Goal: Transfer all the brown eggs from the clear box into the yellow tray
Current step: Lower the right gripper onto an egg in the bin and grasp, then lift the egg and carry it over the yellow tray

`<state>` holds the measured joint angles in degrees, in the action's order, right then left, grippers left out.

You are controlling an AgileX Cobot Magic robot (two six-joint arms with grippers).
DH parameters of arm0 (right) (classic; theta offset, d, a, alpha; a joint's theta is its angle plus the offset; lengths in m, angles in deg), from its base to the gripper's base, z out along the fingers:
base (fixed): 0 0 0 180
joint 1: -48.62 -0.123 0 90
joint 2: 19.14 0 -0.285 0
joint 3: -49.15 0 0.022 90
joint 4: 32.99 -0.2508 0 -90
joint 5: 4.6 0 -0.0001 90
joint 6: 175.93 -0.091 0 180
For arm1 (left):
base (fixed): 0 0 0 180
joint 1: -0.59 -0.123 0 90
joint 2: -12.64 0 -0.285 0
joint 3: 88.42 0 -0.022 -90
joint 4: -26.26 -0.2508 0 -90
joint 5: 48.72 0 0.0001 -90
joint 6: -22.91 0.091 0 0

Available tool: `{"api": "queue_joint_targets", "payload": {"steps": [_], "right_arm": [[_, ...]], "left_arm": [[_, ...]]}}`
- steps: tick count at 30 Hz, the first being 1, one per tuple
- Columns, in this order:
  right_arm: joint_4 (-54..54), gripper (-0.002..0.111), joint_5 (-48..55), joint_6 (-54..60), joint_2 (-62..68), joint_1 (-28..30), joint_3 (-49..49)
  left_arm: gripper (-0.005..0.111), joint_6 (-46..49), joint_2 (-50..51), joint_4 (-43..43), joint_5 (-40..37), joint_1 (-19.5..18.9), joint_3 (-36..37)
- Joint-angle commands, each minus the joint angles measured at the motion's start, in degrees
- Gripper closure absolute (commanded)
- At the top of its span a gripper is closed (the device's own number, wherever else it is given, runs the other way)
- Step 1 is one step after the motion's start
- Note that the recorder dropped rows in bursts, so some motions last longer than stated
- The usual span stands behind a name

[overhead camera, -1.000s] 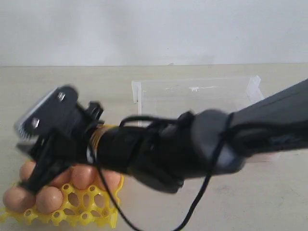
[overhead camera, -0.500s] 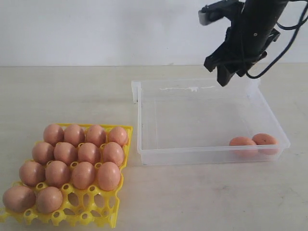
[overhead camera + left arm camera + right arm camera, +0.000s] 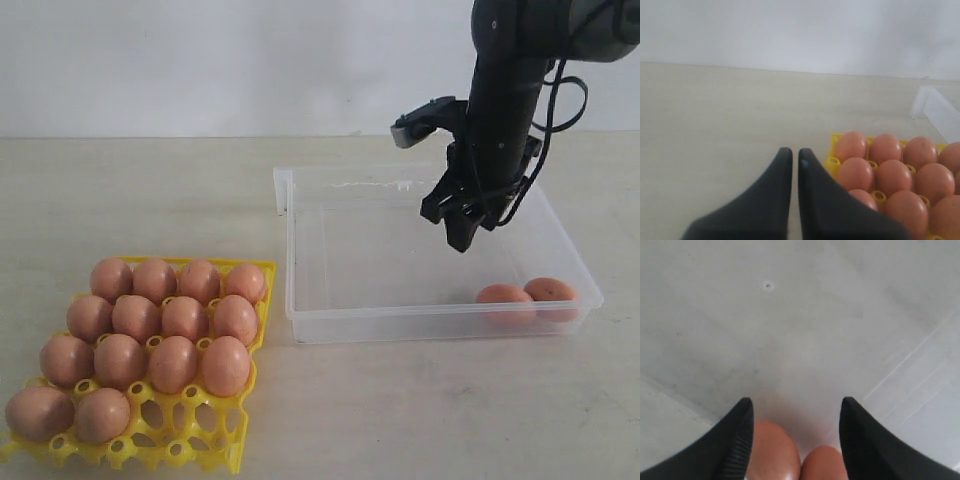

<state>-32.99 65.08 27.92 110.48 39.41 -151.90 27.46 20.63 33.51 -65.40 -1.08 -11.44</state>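
The eggs [image 3: 185, 318] are brown, tray [image 3: 205, 455] yellow, right pincer [image 3: 455, 235] black.

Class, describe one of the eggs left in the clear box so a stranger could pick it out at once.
Find the clear box to the right of the yellow tray. Two eggs lie together by its front wall, at the right end. Take the right-hand egg, the one nearest the box's corner, not its neighbour.
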Motion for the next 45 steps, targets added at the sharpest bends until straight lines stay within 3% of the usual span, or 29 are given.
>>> {"api": "queue_joint_targets", "payload": {"steps": [1,25,33,36,39,45], "right_arm": [[0.0,0.064,0.3,0.3,1.5,0.0,0.1],[-1.0,0.064,0.3,5.5,-4.0,0.0,17.2],[-0.5,0.064,-1.4,5.2,-4.0,0.0,18.3],[-0.5,0.081,-1.5,5.2,-4.0,0.0,18.3],[-0.5,0.109,-2.2,5.2,-4.0,0.0,18.3],[-5.3,0.109,-9.8,-0.7,-5.4,0.0,18.3]], "left_arm": [[0.103,0.0,-0.2,-0.3,0.3,0.3,0.2],[0.103,0.0,-0.2,-0.3,0.3,0.3,0.2],[0.103,0.0,-0.2,-0.3,0.3,0.3,0.2],[0.103,0.0,-0.2,-0.3,0.3,0.3,0.2],[0.103,0.0,-0.2,-0.3,0.3,0.3,0.2],[0.103,0.0,-0.2,-0.3,0.3,0.3,0.2]]}}
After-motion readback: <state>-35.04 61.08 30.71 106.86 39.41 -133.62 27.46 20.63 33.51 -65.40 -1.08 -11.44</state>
